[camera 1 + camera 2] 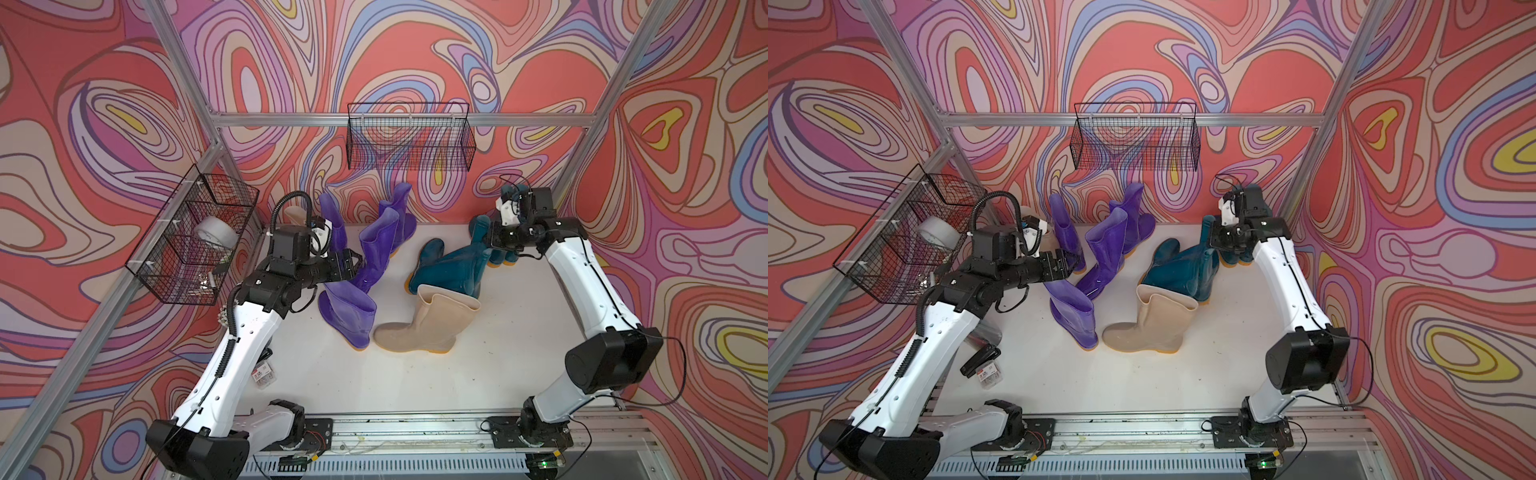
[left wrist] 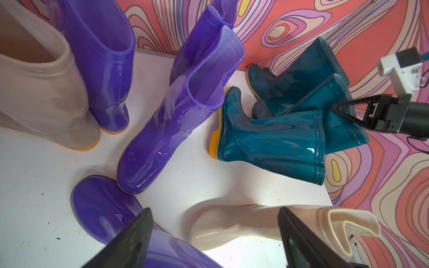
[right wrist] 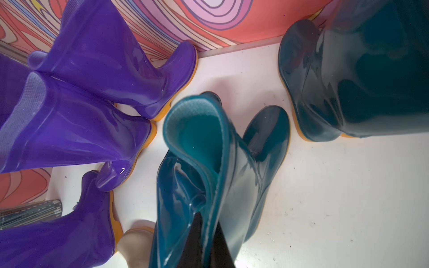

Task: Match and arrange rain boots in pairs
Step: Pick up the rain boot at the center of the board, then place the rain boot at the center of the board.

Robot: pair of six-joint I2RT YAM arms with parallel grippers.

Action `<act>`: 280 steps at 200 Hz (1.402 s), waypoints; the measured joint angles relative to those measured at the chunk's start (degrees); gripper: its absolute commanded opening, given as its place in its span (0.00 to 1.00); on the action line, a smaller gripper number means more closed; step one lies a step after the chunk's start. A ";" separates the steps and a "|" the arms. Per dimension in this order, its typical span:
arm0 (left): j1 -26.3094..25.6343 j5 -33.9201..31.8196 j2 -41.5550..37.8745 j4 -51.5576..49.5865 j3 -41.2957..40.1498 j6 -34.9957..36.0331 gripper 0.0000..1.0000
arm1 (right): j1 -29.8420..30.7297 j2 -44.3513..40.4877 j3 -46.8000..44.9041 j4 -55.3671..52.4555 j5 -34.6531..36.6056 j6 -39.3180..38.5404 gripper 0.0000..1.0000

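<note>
Right wrist view shows your right gripper (image 3: pixel 207 224) pinched shut on the cuff of a teal boot (image 3: pixel 234 176). That boot stands near the tabletop's (image 1: pixel 519 332) far right corner, with other teal boots (image 1: pixel 449 270) beside it. Your left gripper (image 2: pixel 215 210) hangs with jaws wide by the purple boots (image 1: pixel 374 249) toward the far left corner. A beige boot (image 1: pixel 424 328) stands mid-tabletop.
</note>
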 measured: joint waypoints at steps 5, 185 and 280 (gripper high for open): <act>0.00 0.00 0.00 -0.04 0.07 0.00 0.86 | 0.04 1.07 1.14 0.07 -0.22 -0.37 0.00; 0.00 -2.58 -0.02 -2.99 2.51 1.75 0.87 | -6.10 26.84 33.20 -7.52 -4.17 -8.76 0.00; 0.00 -2.51 2.23 -3.26 4.28 1.16 0.86 | -6.91 29.27 35.54 -6.88 -12.52 -11.04 0.00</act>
